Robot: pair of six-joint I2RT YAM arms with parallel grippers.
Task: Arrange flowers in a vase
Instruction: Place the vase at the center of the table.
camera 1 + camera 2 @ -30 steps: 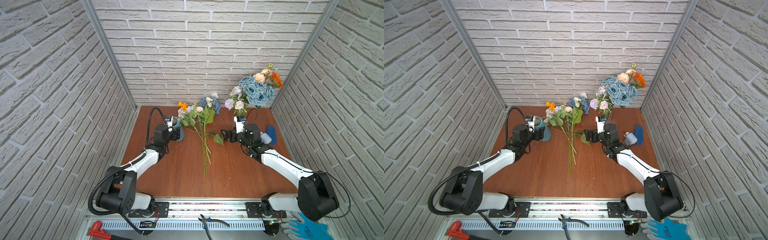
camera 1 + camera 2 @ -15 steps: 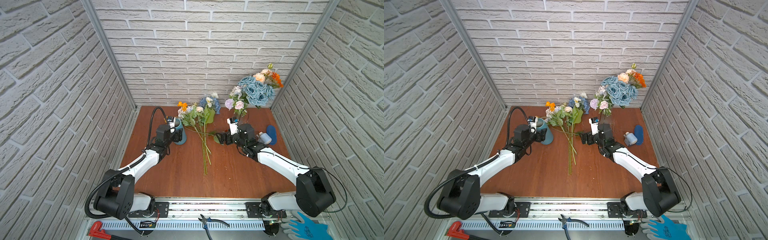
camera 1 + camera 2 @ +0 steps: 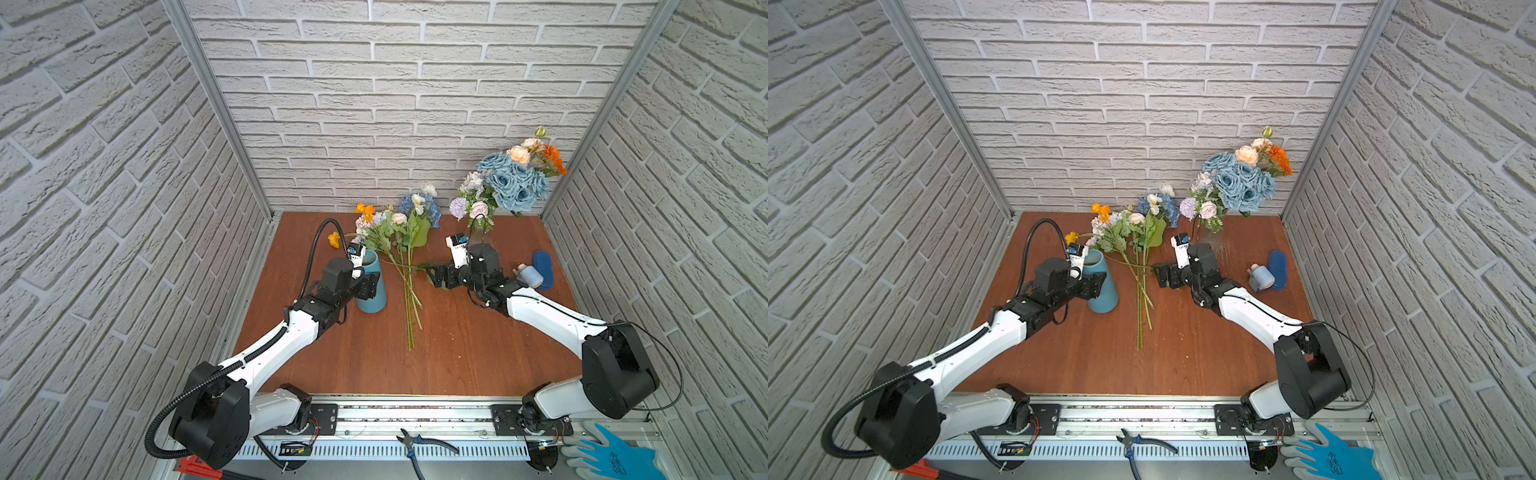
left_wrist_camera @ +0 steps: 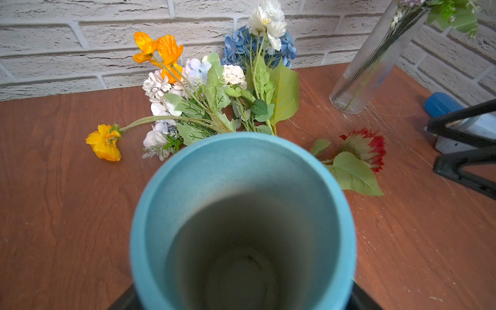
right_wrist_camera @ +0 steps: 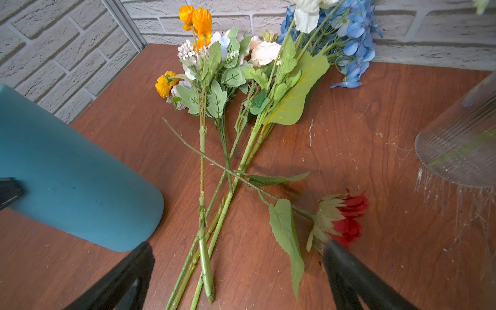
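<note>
We are clasping the teal vase (image 3: pixel 371 305) with the left gripper (image 3: pixel 372 283) and hovering the right gripper (image 5: pixel 237 248), jaws wide, by the red bloom (image 5: pixel 341 217) on the table (image 5: pixel 349 134) beside the loose flowers (image 5: pixel 217 99), and we are reckoning its stem needs pinching next.

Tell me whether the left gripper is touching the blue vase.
Touching. In the left wrist view the blue vase sits between the fingers of the left gripper, both pressed flush against its sides.

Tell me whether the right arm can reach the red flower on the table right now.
Probably yes. The right gripper is open beside the red flower, with its fingertips still well clear of the bloom. Nothing lies over the bloom, and the clear vase stands off to the side.
</note>
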